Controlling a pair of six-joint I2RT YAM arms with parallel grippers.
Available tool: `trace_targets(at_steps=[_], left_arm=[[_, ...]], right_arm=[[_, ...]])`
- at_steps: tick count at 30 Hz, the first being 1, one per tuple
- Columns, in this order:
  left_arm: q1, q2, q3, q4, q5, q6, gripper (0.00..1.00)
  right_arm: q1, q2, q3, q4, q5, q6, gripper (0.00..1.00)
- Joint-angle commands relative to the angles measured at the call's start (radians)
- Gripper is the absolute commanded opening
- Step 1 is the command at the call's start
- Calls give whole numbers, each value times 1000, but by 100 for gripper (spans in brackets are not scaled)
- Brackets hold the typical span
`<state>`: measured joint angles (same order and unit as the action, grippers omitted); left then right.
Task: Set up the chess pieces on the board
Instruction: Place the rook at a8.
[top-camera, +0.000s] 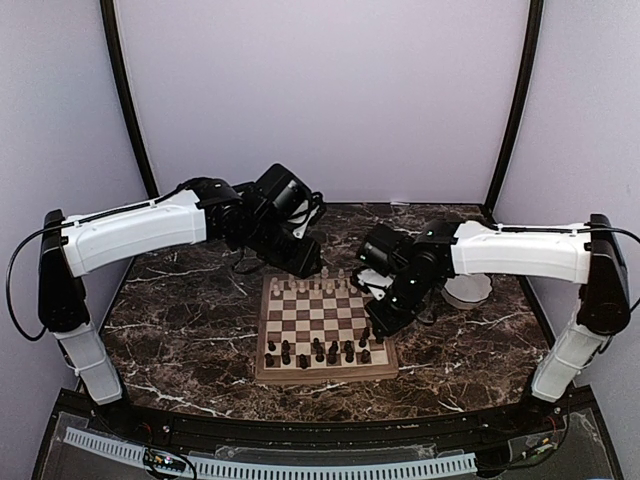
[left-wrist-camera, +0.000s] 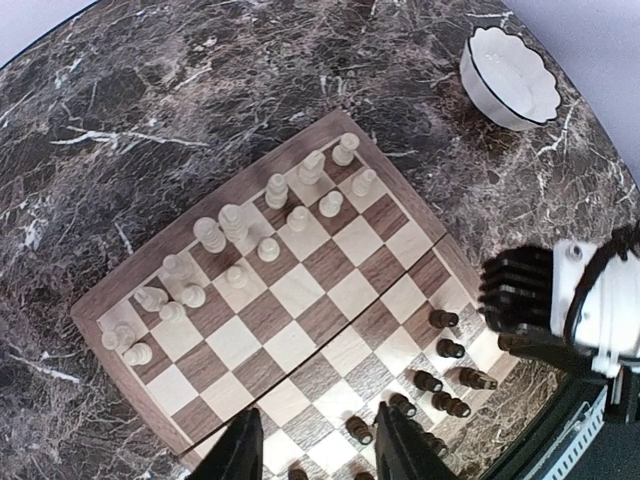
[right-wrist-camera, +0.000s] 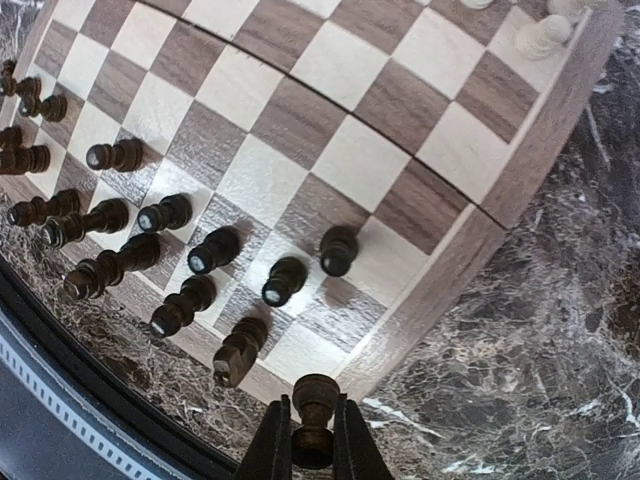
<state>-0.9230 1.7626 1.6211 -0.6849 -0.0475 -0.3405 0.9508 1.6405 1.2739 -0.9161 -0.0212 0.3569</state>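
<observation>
Dark brown round-headed piece (right-wrist-camera: 315, 388) — nipped in right pincer (right-wrist-camera: 312, 412), above board's near right corner

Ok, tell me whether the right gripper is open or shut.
Shut on a dark piece: the right gripper pinches it between both fingers.

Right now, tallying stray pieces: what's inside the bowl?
The bowl shows only white inside, nothing dark. Anything pale could blend in, and from above the right arm covers part of it.
</observation>
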Motion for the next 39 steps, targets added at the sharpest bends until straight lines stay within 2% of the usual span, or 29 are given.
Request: trace_targets(at_steps=[1,22,32,39], left_arm=[[26,-74,-26,-30,-35,-29,41],[39,-91,-49,-17,-25,-43,41],[38,-77,-46,-11,-12,-45,41],[39,-72,-44,-10,-7,-45,41]], right_arm=[[52,59,37,-15,-9,10,4],[78,114,9,-15,1,15,6],[78,108,4,-31,4,14,17],[76,99,74,-70,6,-4,25]])
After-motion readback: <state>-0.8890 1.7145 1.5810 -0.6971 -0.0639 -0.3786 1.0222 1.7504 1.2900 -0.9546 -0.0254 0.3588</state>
